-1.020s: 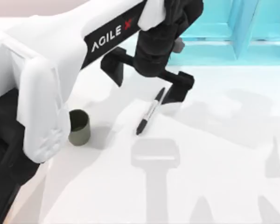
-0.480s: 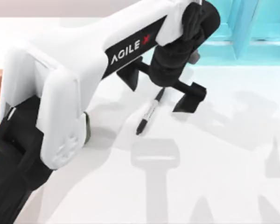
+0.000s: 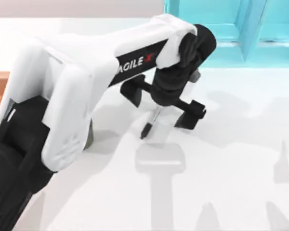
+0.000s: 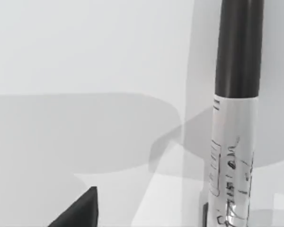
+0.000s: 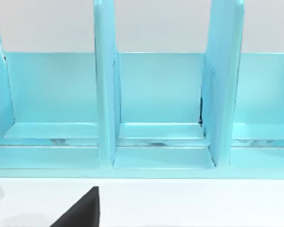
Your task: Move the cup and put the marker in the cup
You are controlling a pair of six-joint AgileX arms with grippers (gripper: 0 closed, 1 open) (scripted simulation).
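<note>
Blue rack (image 3: 231, 29) at 1 o'clock; left arm hides most of cup (image 3: 90, 137) at 9. Your left tool (image 3: 161, 107) spread wide, straddling marker (image 3: 150, 123) lying on surface (image 3: 221, 183), not gripping.

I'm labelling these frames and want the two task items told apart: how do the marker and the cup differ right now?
The marker is slim, black with a pale labelled band, and lies flat; the cup is a squat olive cylinder. The marker lies between the open fingers of the left gripper; the cup is mostly hidden behind the left arm. Both rest on the white table.
</note>
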